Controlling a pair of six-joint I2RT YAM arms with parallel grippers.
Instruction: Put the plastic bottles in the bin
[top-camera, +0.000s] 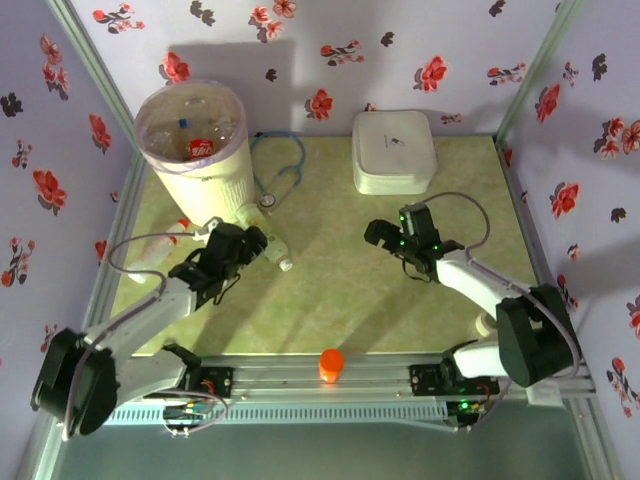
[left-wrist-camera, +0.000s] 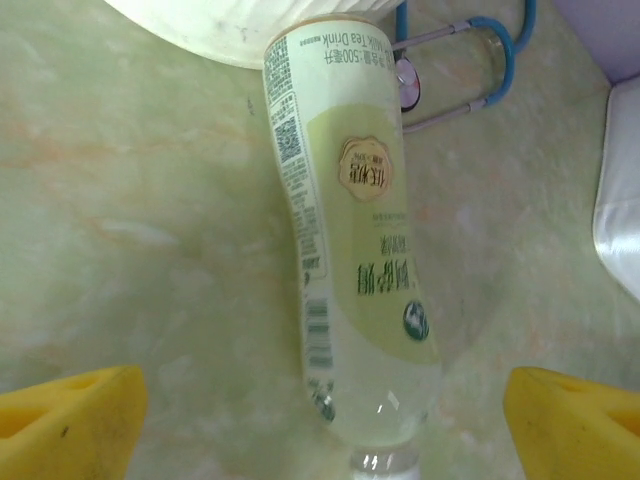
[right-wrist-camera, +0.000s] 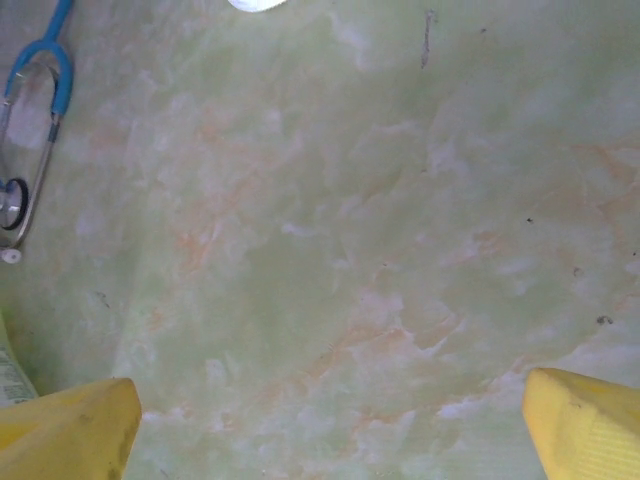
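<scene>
Left gripper (left-wrist-camera: 320, 420) is wide open, fingers either side of the clear green-labelled plastic bottle (left-wrist-camera: 355, 260), probably for a grab. Cream cylindrical bin (left-wrist-camera: 200, 25) sits at its 12 o'clock.

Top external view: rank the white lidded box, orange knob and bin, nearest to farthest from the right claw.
1. White lidded box, just behind the right claw.
2. Orange knob, near edge.
3. Bin, far left corner.

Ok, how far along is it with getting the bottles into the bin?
Several bottles already sit in the bin. The left gripper, open, hangs over a green-labelled bottle lying by the bin, not yet gripped. That one and another bottle further left remain. The right gripper is open, empty.
</scene>
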